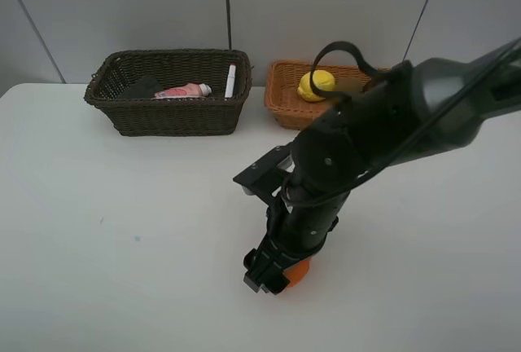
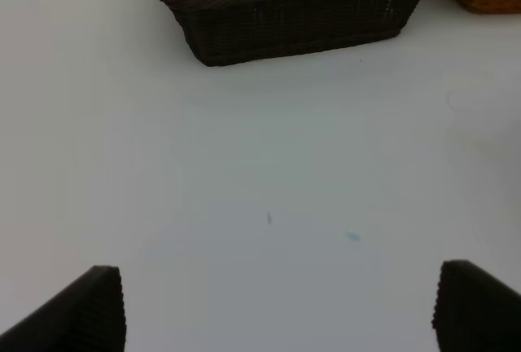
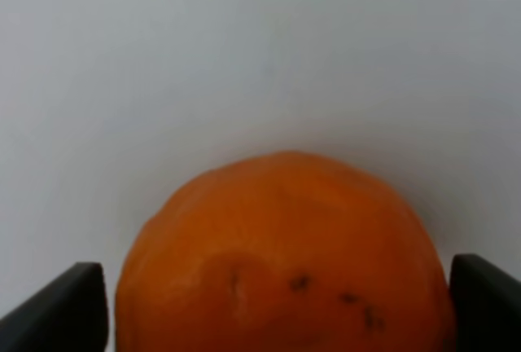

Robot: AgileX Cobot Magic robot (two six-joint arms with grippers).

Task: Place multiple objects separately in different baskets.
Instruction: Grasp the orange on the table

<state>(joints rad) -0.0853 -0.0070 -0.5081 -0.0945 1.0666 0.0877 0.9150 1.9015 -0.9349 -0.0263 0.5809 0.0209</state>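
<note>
Fingers on the left gripper stand far apart with nothing between them, just bare white table below. That hand is not in the high view. It looks out toward the dark brown basket and seems to be waiting its turn.

Inside the dark basket lie a dark block, a pink bottle and a white marker. These are the not-food things, so this basket looks like the home for them.

Next to it on the right sits the light orange basket. A yellow lemon rests in it. That one seems to be the fruit basket. The arm hides part of it, so I cannot tell what else is inside.

Near the front edge of the table sits the orange, on the table top. The right gripper is down over it. Its fingers are wide apart, one on each side of the orange. I cannot tell if they touch the peel yet. They are not squeezing it.

The right arm comes in from the right side, bends at a big black joint, and points its hand down at the table. I think the grab comes next, then a trip back to the orange basket beside the lemon. The orange is round, so it could roll if one finger pushes first.
</note>
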